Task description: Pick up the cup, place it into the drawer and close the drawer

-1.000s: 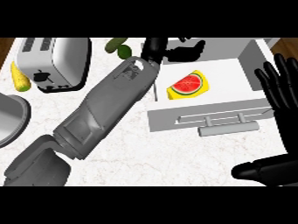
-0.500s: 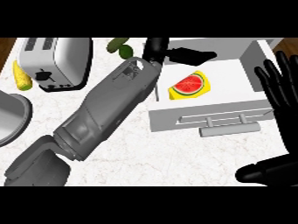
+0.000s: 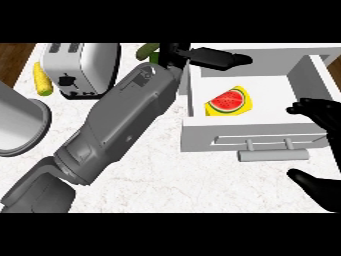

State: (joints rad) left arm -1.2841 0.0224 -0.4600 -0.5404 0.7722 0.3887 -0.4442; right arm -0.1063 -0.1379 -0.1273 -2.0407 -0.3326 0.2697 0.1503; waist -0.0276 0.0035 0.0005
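The open white drawer [image 3: 298,80] lies at the right of the marble counter [image 3: 202,180], its front panel toward the near side with a grey bar handle [image 3: 272,155] below it; on the drawer's floor rests the cup, yellow with a watermelon picture on it, near the left wall; the left forearm [image 3: 121,125], grey and long, runs diagonally from the near left up to the far edge of the drawer, and the left hand [image 3: 202,56] at its end reaches over the drawer's far left corner, black fingers stretched toward the right; whether those fingers are wrapped round anything cannot be told, since the hand shows only as a dark shape; the right hand [image 3: 335,130] shows at the right edge beside the drawer's right wall, fingers straight and relaxed, holding nothing, thumb toward the near side; on the far left stands a silver toaster [image 3: 81,67] with a yellow corn cob [image 3: 41,80] lying just left of it; a green item [image 3: 148,50] peeks out at the far edge beside the forearm; a large grey cylindrical pot [image 3: 7,120] stands at the left edge.
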